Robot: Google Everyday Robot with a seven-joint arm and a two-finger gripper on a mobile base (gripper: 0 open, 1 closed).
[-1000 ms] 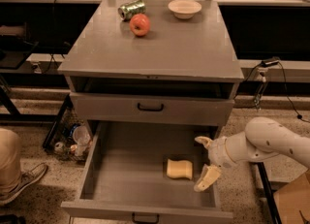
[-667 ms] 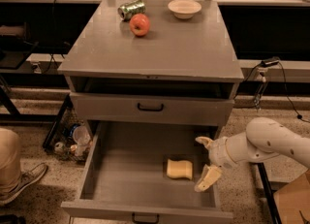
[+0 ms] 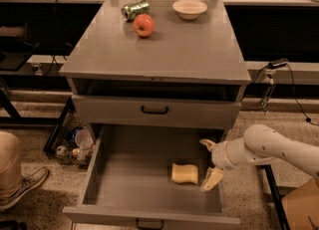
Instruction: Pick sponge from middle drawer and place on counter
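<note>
The pale-yellow sponge (image 3: 185, 173) lies on the floor of the open middle drawer (image 3: 134, 184), right of its centre. My gripper (image 3: 209, 162) is open, just right of the sponge and inside the drawer's right side, with one finger (image 3: 207, 144) behind and one finger (image 3: 212, 179) in front. It does not touch the sponge. The white arm reaches in from the right. The counter (image 3: 164, 50) is the grey cabinet top above.
On the counter's far part are a red apple (image 3: 143, 25), a green can (image 3: 135, 10) on its side and a cream bowl (image 3: 189, 8). A closed drawer front (image 3: 154, 110) sits above the open drawer. A person's leg and shoe (image 3: 15, 174) are at the left.
</note>
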